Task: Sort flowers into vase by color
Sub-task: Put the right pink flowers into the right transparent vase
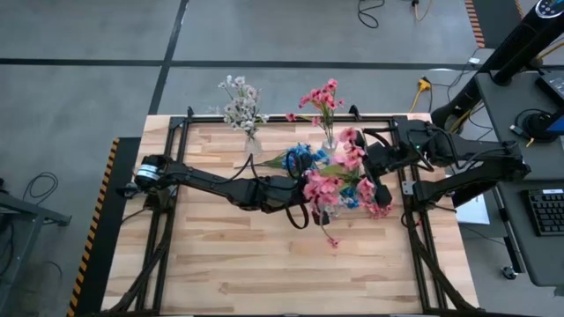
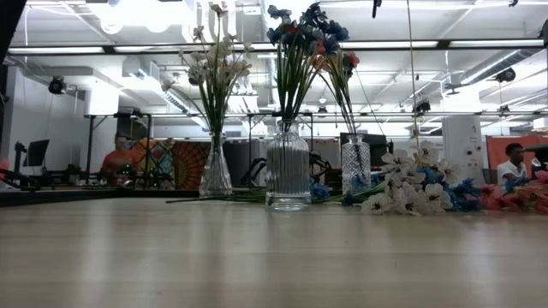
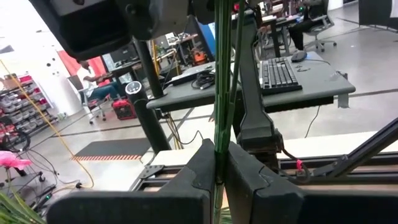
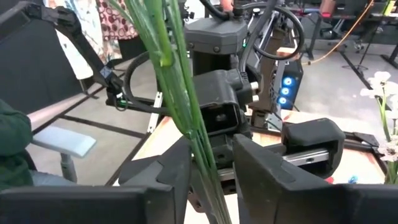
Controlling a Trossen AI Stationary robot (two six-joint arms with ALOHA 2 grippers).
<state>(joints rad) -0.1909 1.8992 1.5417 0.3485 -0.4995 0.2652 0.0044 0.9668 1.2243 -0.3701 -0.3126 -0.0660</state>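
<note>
Stems point(image 3: 219, 93) of the flowers point(image 1: 322, 185) stand pinched in the closed left claw point(image 3: 217, 177) at the middle of the bench point(image 1: 264, 273). Right claw point(image 4: 211, 165), just right of centre in the high view, has its fingers parted around green stems point(image 4: 171, 74); whether they grip I cannot tell. Three vases point(image 2: 288, 175) already hold sprays.
</note>
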